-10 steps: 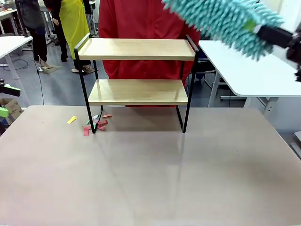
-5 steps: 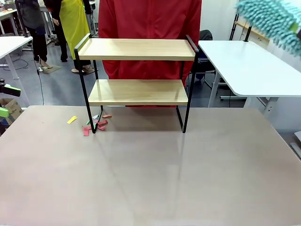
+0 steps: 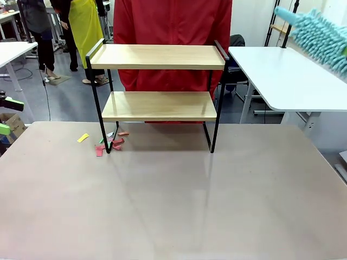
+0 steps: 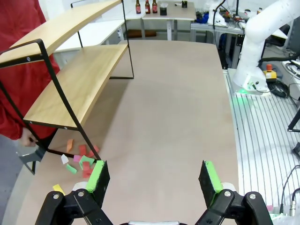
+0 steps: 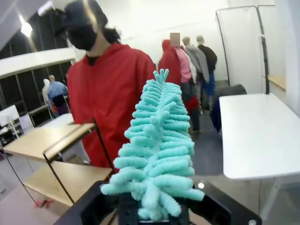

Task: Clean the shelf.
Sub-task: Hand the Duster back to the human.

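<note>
My right fingers (image 5: 152,208) pinch the base of a fluffy teal chenille duster (image 5: 157,150), its noodle-like strands tapering to a tip, raised off to the right of the shelf (image 3: 157,92). My left fingers (image 4: 154,180), green-padded, stand spread wide above the smooth beige worktop (image 4: 183,117). The shelf, pale wooden boards in thin black metal, stands at the far edge; coloured paper scraps (image 3: 108,142) lie by its left leg.
</note>
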`<state>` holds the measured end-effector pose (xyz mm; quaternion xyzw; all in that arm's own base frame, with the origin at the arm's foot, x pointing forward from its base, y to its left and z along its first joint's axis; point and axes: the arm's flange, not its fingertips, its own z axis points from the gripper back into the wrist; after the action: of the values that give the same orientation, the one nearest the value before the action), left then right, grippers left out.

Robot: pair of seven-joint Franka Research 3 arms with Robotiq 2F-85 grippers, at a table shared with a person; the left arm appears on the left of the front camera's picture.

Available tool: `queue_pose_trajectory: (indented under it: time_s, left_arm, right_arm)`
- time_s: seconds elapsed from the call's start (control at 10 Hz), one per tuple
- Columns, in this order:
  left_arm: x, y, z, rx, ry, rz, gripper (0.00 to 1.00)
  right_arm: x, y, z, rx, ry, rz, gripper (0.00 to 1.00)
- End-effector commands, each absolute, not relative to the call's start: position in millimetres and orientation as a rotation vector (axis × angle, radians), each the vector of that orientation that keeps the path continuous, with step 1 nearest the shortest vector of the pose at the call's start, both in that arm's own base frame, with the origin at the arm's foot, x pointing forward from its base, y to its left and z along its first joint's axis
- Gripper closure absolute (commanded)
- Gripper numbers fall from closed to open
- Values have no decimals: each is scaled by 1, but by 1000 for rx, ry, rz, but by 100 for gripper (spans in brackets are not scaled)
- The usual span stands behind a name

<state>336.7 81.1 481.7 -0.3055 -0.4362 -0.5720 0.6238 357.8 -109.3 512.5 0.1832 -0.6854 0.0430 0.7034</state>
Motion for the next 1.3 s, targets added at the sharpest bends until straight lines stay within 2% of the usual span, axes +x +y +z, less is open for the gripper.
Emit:
queue_pose_trajectory:
  time_s: [0.0, 0.4, 0.7, 0.8, 1.2]
  left_arm:
    - [337, 79, 484, -712, -1029, -1302, 0]
    - [337, 79, 484, -712, -1029, -1302, 0]
    - [337, 79, 484, -712, -1029, -1302, 0]
    - [337, 79, 484, -712, -1029, -1302, 0]
    - [337, 79, 484, -712, -1029, -1302, 0]
  right_arm:
    - [319, -95, 461, 340, -1454, 113, 84]
    - [308, -84, 407, 315, -1282, 162, 84]
    - [312, -80, 406, 350, -1292, 186, 84]
    - [382, -98, 422, 352, -1254, 136, 84]
    - [382, -98, 422, 352, -1254, 136, 84]
